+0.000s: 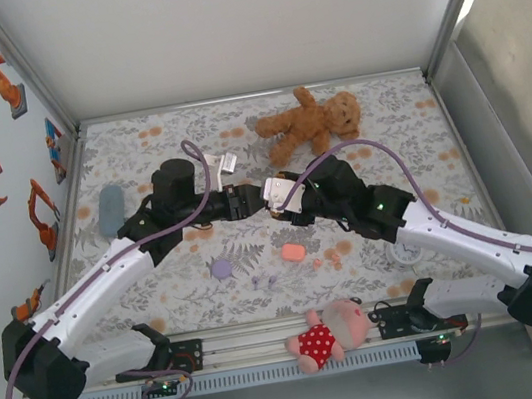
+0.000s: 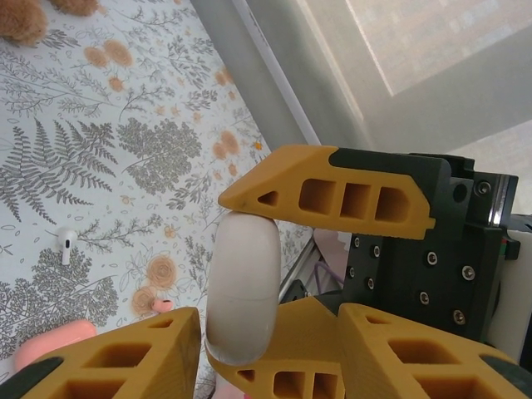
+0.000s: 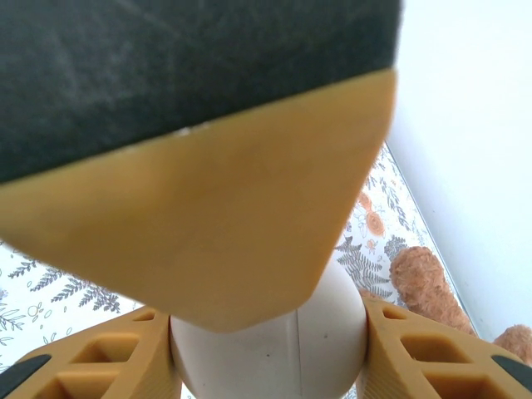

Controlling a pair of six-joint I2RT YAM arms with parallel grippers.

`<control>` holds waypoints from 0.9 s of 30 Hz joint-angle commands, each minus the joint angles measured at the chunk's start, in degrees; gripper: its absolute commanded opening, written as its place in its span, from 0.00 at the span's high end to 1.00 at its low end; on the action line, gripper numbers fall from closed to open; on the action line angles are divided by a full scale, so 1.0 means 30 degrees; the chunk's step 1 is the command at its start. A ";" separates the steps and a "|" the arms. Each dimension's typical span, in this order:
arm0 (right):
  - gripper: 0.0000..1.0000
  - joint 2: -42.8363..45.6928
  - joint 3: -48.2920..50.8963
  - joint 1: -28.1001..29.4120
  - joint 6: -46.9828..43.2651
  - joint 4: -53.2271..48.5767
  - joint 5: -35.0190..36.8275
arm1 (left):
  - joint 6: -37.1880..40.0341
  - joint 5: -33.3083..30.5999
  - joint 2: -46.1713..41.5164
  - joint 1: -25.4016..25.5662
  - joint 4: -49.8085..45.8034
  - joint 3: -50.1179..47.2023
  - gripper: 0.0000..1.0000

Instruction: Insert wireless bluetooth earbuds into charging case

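A white charging case (image 1: 273,191) hangs above the middle of the table where both arms meet. My right gripper (image 1: 284,197) is shut on it, its fingers (image 3: 416,349) pressing the two sides of the case (image 3: 274,357). The left gripper (image 1: 249,202) comes in from the left. Its jaws straddle the narrow edge of the case (image 2: 243,283): one finger (image 2: 125,357) lies close against it and the other (image 2: 407,349) stands apart. Lilac earbuds (image 1: 262,282) and orange-pink earbuds (image 1: 331,260) lie on the floral cloth. A white earbud (image 2: 66,243) lies there too.
A coral case (image 1: 293,252) and a lilac case (image 1: 221,267) sit in front of the grippers. A brown teddy bear (image 1: 310,124) lies at the back, a pink plush doll (image 1: 328,333) on the front rail, and a grey-blue object (image 1: 110,210) at the left.
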State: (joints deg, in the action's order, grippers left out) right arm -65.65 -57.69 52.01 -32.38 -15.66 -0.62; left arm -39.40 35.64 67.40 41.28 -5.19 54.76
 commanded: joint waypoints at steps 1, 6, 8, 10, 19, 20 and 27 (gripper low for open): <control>0.55 0.0433 -0.0592 0.0154 0.0276 0.0108 -0.0364 | 0.0551 0.0331 0.0173 0.0164 -0.0174 0.0598 0.54; 0.55 0.0422 -0.0650 0.0169 0.0304 0.0152 -0.0525 | 0.0587 0.0332 0.0269 0.0217 -0.0113 0.0558 0.55; 0.55 0.0432 -0.0706 0.0154 0.0335 0.0151 -0.0582 | 0.0593 0.0365 0.0355 0.0234 -0.0081 0.0576 0.56; 0.55 0.0409 -0.0701 0.0161 0.0379 0.0159 -0.0641 | 0.0591 0.0410 0.0363 0.0245 -0.0006 0.0583 0.57; 0.56 0.0408 -0.0741 0.0169 0.0452 0.0265 -0.0732 | 0.0738 0.0474 0.0654 0.0333 -0.0084 0.0671 0.62; 0.56 0.0408 -0.0765 0.0151 0.0452 0.0261 -0.0752 | 0.0740 0.0474 0.0697 0.0357 -0.0078 0.0670 0.62; 0.56 0.0295 -0.0794 0.0154 0.0452 0.0295 -0.0677 | 0.0827 0.0538 0.0738 0.0350 0.0027 0.0700 0.69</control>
State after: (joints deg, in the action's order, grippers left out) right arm -65.65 -57.82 52.01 -31.70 -15.62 -2.11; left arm -38.37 35.83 69.41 41.98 -5.23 54.98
